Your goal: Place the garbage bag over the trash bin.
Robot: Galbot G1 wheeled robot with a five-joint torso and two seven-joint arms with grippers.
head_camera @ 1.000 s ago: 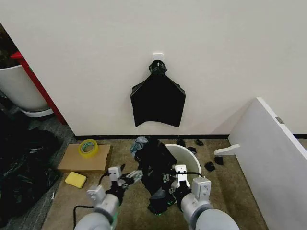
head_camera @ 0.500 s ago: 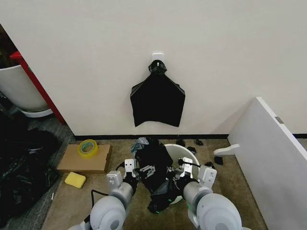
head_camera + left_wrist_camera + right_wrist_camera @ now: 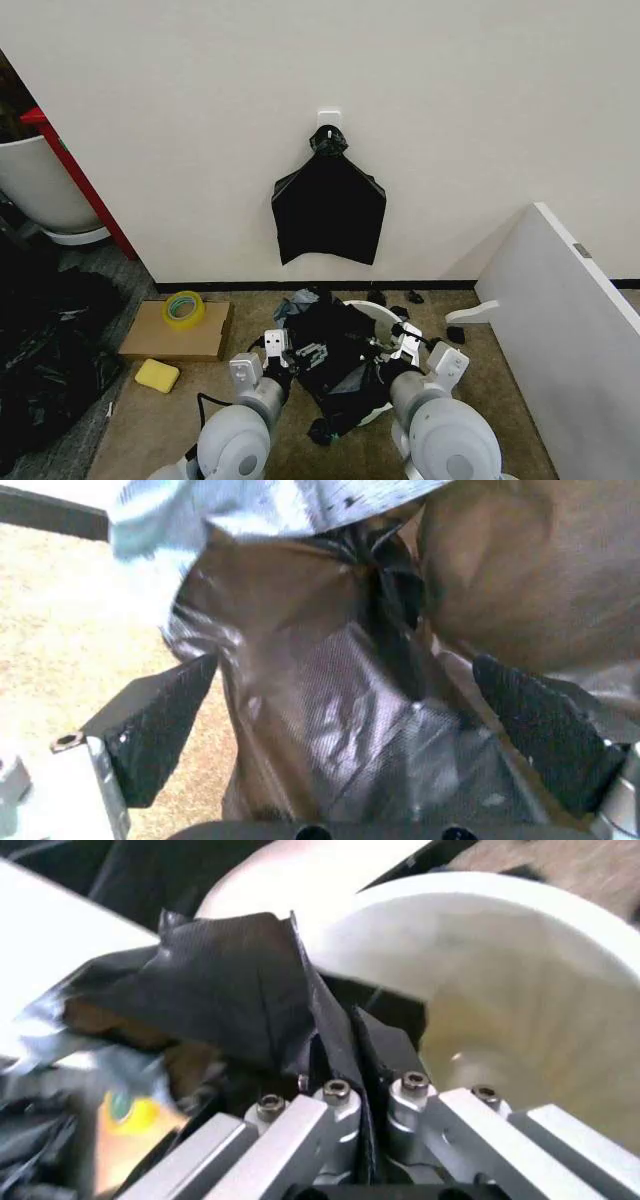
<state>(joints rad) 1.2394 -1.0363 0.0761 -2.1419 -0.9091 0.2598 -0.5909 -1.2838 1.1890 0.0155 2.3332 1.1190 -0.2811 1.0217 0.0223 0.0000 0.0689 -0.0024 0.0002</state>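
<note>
1. The garbage bag is stretched between the two grippers, draped over the near and left side of the trash bin; the far-right rim remains bare.
2. Right gripper: fingers pressed together on a fold of film at the bin's rim, a thin pinch.
3. Left gripper: fingers spread wide with bag film bunched between them; they do not appear to clamp it.
4. Risk: with the left side unheld, any pull could drag the bag off that side, collapsing the mouth.
5. Risk: the thin film may tear or slip from the narrow right-hand pinch if tension rises.
6. Risk: the light bin may tip or slide on the carpet.
</note>
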